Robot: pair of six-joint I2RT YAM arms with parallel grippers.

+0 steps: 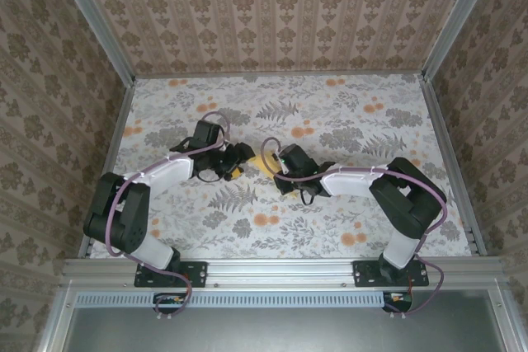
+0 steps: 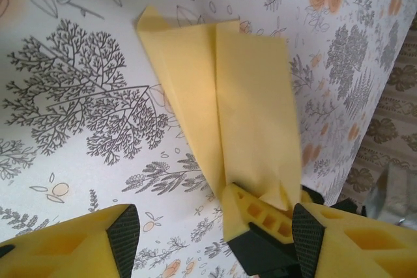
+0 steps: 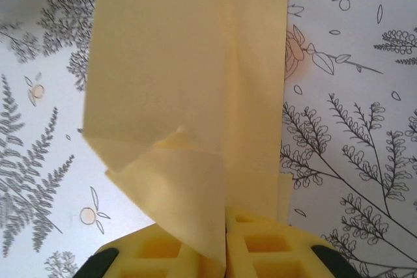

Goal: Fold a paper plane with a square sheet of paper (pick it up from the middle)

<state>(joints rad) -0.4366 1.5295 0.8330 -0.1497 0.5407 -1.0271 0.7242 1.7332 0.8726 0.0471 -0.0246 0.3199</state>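
The pale-yellow paper is folded into a long creased strip at the middle of the table. The right end effector is clamped on one end, and the left end effector is beside it with its fingers apart.

A table seen from above, its whole top covered by a white printed sheet. The print shows grey ferns, leafy sprigs and bare branching trees, with small clusters of orange flowers scattered among them. Silver metal rails frame the table along its near edge and both sides. Near the middle of the table is a pale-yellow paper, folded into a long strip with straight creases and one pointed corner at its far end. It sits low over the printed surface, but whether it rests flat on the surface cannot be told.
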